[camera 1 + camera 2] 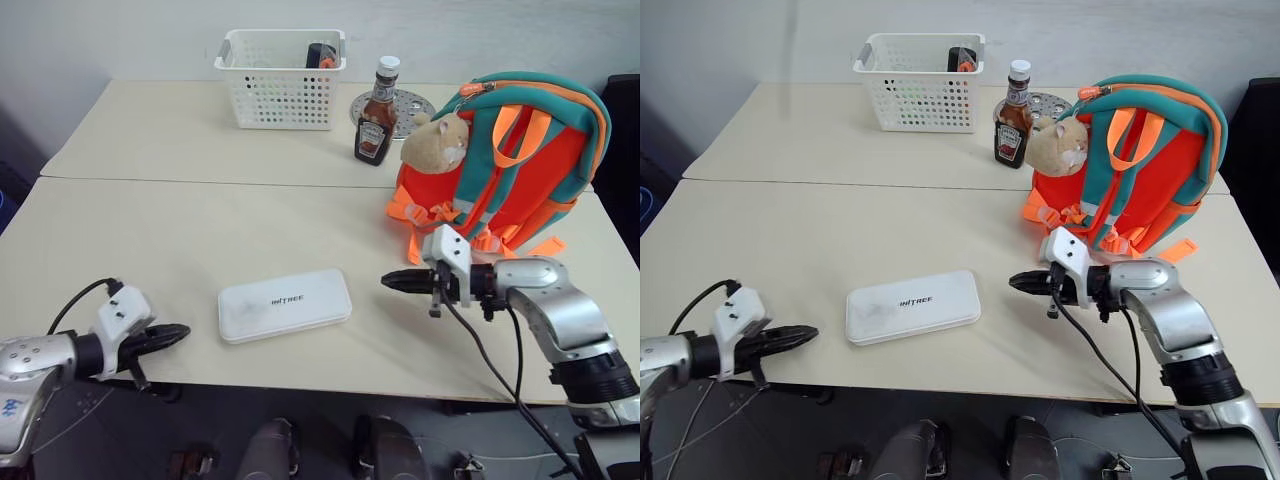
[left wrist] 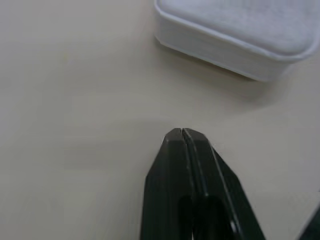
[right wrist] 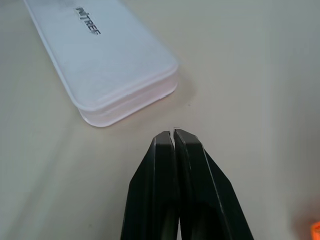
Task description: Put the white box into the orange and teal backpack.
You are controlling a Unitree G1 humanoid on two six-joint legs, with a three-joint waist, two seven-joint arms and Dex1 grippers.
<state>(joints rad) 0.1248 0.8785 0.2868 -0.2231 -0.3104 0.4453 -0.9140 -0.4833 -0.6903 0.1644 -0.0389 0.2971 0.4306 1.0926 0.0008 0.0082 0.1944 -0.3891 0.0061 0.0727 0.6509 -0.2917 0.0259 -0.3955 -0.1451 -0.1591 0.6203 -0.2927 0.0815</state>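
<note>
1. The white box [image 1: 285, 304] is lying flat on the near part of the bench [image 1: 180, 225], lettering up, between the two grippers and touching neither.
2. Judging by its smooth, rounded shell, it is probably stiff, fairly light and slippery. Its flat, wide shape is likely suiting a squeeze from both short ends, or a pinch across its thin edge, better than a single grab from above.
3. The right gripper [image 1: 392, 282] is pointing at the box's right end from just beside it, its fingers pressed together and holding nothing.
4. The left gripper [image 1: 178, 332] is hovering near the box's left end, a little farther off, its fingers likewise closed and empty.
5. The orange and teal backpack [image 1: 520, 165] is standing upright behind the right arm, a plush hamster charm [image 1: 436, 142] hanging on its front; whether its top is unzipped cannot be told.
6. Farther back, a ketchup bottle [image 1: 376, 118] and a white perforated basket [image 1: 280, 80] are standing well apart from the box.
</note>
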